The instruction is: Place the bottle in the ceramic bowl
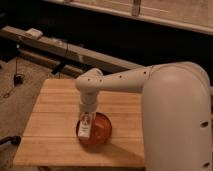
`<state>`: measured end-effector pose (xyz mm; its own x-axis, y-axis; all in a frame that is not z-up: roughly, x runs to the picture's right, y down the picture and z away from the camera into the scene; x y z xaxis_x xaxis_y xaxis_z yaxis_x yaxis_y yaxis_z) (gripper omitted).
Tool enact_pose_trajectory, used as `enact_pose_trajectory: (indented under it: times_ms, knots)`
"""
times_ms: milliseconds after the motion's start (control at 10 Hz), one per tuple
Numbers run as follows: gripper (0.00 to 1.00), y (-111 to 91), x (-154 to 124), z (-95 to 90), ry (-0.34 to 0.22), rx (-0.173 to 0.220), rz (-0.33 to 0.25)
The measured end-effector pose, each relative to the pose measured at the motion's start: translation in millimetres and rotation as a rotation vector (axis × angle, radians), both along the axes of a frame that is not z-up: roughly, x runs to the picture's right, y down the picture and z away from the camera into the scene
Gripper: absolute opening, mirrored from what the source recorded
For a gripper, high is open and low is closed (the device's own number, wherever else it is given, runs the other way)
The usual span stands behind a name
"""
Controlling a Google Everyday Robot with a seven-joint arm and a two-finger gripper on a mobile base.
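The red-orange ceramic bowl (96,131) sits on the wooden table (55,107), near its front middle. My gripper (86,119) hangs straight down from the white arm, over the left part of the bowl. It is opening to let go of the pale bottle (85,126), which is upright with its light label facing me. The bottle's lower end is at the bowl's left rim, just inside or above it. I cannot tell whether the bottle touches the bowl.
The large white arm (175,110) fills the right side and hides the table's right part. A long dark rail with cables (65,50) runs behind the table. The floor (20,85) lies to the left.
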<state>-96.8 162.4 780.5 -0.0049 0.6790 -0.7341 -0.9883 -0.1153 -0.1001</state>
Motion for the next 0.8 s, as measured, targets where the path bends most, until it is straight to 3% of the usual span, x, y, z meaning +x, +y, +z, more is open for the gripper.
enact_pose_trajectory:
  times_ms: [500,800]
  knots:
    - [0.75,1,25,3.0,0.064,0.002,0.034]
    - [0.8,-1,29,4.2,0.074,0.009,0.036]
